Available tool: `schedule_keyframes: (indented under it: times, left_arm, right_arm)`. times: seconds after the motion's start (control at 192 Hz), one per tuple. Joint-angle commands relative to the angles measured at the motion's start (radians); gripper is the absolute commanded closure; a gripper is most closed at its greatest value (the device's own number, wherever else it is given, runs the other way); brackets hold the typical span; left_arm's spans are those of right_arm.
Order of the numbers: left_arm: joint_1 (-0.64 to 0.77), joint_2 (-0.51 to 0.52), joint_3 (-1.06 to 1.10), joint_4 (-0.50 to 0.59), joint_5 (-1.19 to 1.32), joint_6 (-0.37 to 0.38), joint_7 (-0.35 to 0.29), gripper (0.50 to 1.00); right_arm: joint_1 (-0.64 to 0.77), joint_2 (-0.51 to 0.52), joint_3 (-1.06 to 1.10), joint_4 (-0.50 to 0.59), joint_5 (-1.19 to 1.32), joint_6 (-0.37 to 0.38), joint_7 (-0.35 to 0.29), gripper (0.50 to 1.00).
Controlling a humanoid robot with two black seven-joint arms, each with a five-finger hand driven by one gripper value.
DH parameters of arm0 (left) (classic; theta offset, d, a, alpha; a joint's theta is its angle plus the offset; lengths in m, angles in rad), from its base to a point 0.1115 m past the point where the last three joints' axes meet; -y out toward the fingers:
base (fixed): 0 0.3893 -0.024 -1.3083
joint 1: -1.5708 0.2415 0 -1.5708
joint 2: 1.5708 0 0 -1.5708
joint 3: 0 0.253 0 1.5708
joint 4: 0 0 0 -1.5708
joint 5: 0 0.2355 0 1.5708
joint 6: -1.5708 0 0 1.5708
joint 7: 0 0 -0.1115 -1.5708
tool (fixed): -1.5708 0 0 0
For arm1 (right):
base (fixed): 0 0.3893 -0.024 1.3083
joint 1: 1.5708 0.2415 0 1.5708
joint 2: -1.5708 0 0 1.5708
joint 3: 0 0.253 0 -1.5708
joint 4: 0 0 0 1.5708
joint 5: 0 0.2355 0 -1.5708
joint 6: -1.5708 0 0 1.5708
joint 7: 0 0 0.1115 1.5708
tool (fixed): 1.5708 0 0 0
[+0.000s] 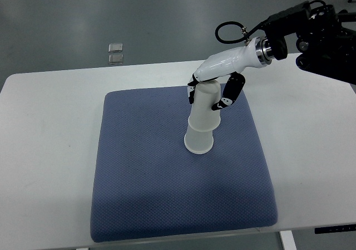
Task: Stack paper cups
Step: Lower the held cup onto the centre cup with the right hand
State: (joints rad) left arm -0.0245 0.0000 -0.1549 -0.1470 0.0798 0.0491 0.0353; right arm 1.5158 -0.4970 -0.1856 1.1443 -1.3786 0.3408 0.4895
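Above the blue mat [167,189], the right hand [214,88] curls its fingers [231,94] around the upper paper cup [204,102].

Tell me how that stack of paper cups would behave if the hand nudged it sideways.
The cup stack is tall on a narrow base, so it would probably tip rather than slide. The blue mat looks grippy. The cups look light, and the right hand could dent them.
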Motion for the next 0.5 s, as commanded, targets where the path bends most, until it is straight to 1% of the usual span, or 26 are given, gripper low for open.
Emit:
schedule_keyframes:
  times: [0.0,0.141,0.24,0.261,0.266,0.292,0.298,0.35,0.376,0.433,0.459,0.496]
  left_arm:
    - [0.000,0.000,0.000,0.001,0.000,0.000,0.000,0.500]
    - [0.000,0.000,0.000,0.000,0.000,0.000,0.000,0.500]
    - [0.000,0.000,0.000,0.000,0.000,0.000,0.000,0.500]
    - [0.000,0.000,0.000,0.000,0.000,0.000,0.000,0.500]
    - [0.000,0.000,0.000,0.000,0.000,0.000,0.000,0.500]
    - [0.000,0.000,0.000,0.001,0.000,0.000,0.000,0.500]
    - [0.000,0.000,0.000,0.000,0.000,0.000,0.000,0.500]
    - [0.000,0.000,0.000,0.001,0.000,0.000,0.000,0.500]
    - [0.000,0.000,0.000,0.000,0.000,0.000,0.000,0.500]
    - [0.000,0.000,0.000,0.000,0.000,0.000,0.000,0.500]
    - [0.000,0.000,0.000,0.000,0.000,0.000,0.000,0.500]
    - [0.000,0.000,0.000,0.000,0.000,0.000,0.000,0.500]
  right_arm:
    - [-0.009,0.003,0.000,-0.006,-0.002,-0.016,-0.003,0.861]
    - [-0.028,0.009,0.000,-0.017,-0.003,-0.036,-0.003,0.844]
    - [-0.034,0.009,0.002,-0.017,-0.003,-0.049,-0.003,0.805]
    - [-0.034,0.009,0.002,-0.020,-0.002,-0.051,-0.003,0.789]
    - [-0.034,0.009,0.002,-0.020,-0.002,-0.052,-0.003,0.777]
    - [-0.036,0.011,0.002,-0.020,0.000,-0.052,-0.003,0.756]
    - [-0.036,0.011,0.002,-0.020,0.000,-0.052,-0.003,0.746]
    - [-0.039,0.011,0.002,-0.020,0.003,-0.049,-0.003,0.728]
    - [-0.039,0.011,0.002,-0.020,0.006,-0.046,-0.003,0.709]
    - [-0.039,0.011,0.002,-0.020,0.007,-0.043,-0.002,0.697]
    - [-0.039,0.009,0.003,-0.020,0.007,-0.043,-0.002,0.677]
    - [-0.037,0.008,0.003,-0.020,0.007,-0.042,-0.002,0.664]
